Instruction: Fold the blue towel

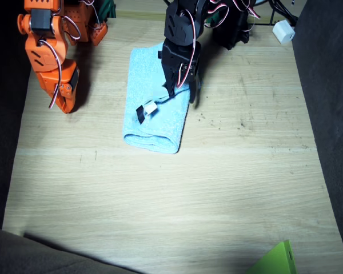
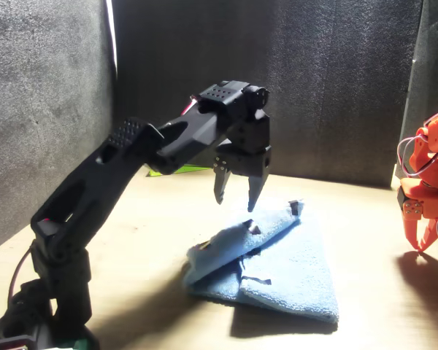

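The blue towel (image 1: 151,123) lies folded into a long narrow shape on the wooden table, with a black strip and a small white tag (image 1: 149,108) showing on top. In the front view the blue towel (image 2: 296,273) has one flap laid slantwise over the lower layer. My left gripper (image 1: 180,87), on the black arm, hovers just above the towel's far part. Seen from the front, the left gripper (image 2: 236,197) is open with nothing between its fingers. My right gripper (image 1: 66,104), on the orange arm, rests off to the towel's side, tip down at the table, and looks shut. The right gripper (image 2: 423,240) also shows at the front view's edge.
A white block (image 1: 284,31) and cables lie at the table's far corner. A green object (image 1: 277,260) pokes in at the near edge. Dark foam walls (image 2: 51,109) close in the table's sides.
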Available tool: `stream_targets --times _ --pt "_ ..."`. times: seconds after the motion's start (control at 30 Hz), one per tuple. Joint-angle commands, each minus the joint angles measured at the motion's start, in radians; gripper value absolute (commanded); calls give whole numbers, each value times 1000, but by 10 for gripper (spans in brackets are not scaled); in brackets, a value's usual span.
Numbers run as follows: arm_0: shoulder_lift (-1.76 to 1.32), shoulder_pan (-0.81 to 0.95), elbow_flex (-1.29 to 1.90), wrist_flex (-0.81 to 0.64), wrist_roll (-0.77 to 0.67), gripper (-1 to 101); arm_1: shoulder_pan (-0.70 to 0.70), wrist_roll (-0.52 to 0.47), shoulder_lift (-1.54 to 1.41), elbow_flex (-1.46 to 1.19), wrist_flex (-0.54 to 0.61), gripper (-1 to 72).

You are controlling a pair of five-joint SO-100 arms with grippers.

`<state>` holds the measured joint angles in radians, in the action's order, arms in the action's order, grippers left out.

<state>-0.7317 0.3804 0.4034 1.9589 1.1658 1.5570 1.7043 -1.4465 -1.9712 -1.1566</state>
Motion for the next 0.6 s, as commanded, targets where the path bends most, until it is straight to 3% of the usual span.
stream_targets --times 0.0,0.07,0.17,0.57 --pt "-515 15 667 -417 -8 353 25 25 0 -12 -20 11" --pt "-735 -17 1000 -683 -28 343 25 25 0 -14 -20 11" --pt "-750 -29 1043 -661 -55 330 26 25 -2 -14 -20 11" --pt "-1083 -41 1539 -824 -83 357 23 31 0 -12 -20 11"
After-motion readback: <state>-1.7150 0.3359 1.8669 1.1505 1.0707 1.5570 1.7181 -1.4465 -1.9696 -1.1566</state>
